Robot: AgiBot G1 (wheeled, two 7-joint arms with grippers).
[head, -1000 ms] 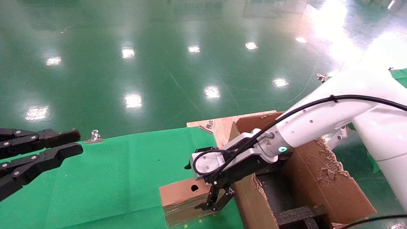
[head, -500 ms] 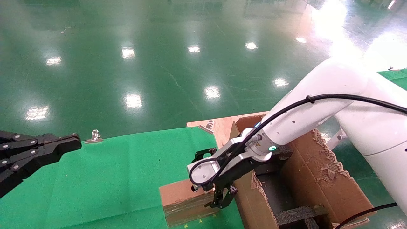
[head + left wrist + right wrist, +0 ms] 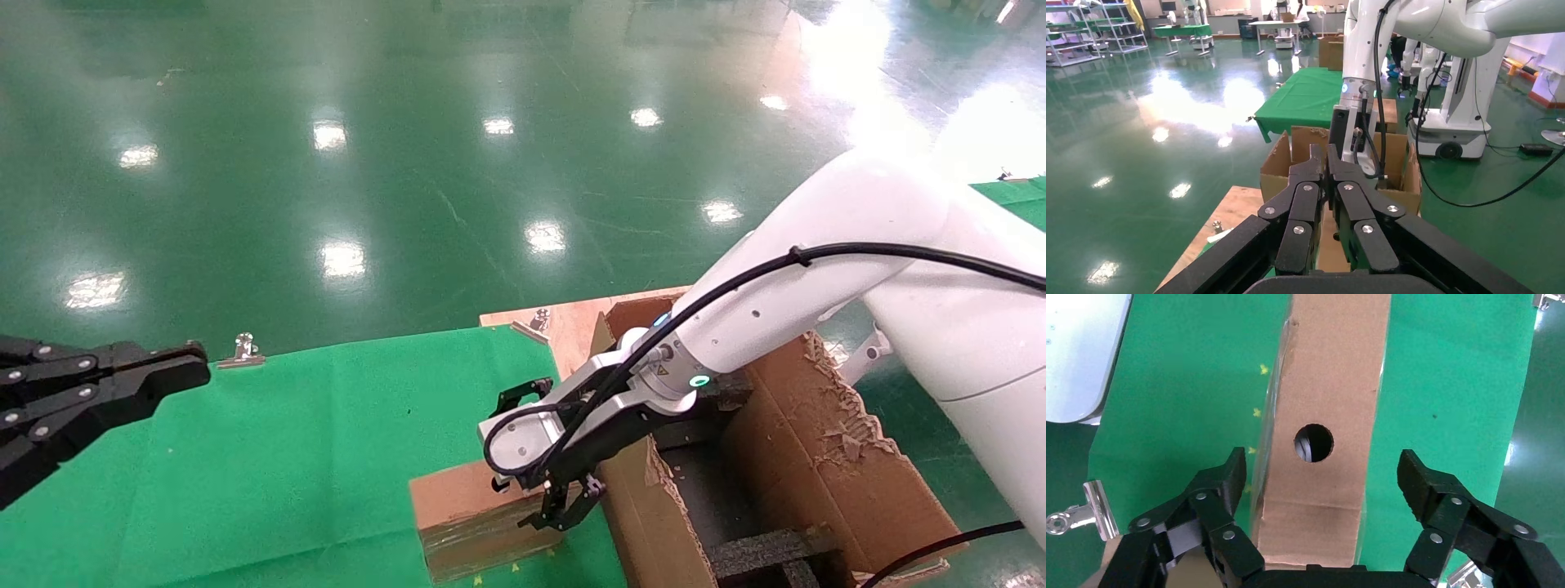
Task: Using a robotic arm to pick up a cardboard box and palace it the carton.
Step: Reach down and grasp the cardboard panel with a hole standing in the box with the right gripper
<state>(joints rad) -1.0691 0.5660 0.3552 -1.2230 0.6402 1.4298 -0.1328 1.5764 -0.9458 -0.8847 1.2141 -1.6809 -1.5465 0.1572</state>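
Observation:
The small brown cardboard box [image 3: 458, 510] lies on the green cloth next to the carton's left wall. In the right wrist view it [image 3: 1321, 367] shows a round hole [image 3: 1313, 443] and clear tape on one long side. My right gripper [image 3: 543, 469], on the white arm, is open and sits low over the box's right end. Its fingers [image 3: 1229, 478] stand apart on either side of the box's narrow width without touching it. The large torn-flapped carton [image 3: 825, 465] with black foam inside stands at the right. My left gripper [image 3: 184, 367] is shut and empty at the far left.
A green cloth [image 3: 310, 457] covers the table, held by metal clips [image 3: 243, 349]. A bare wooden board [image 3: 564, 322] with another clip lies behind the carton. In the left wrist view the carton [image 3: 1288, 153] and my right arm [image 3: 1355, 122] stand straight ahead.
My right gripper has moved down and a little left, so its open fingers now straddle the box. My left gripper has gone from open to shut.

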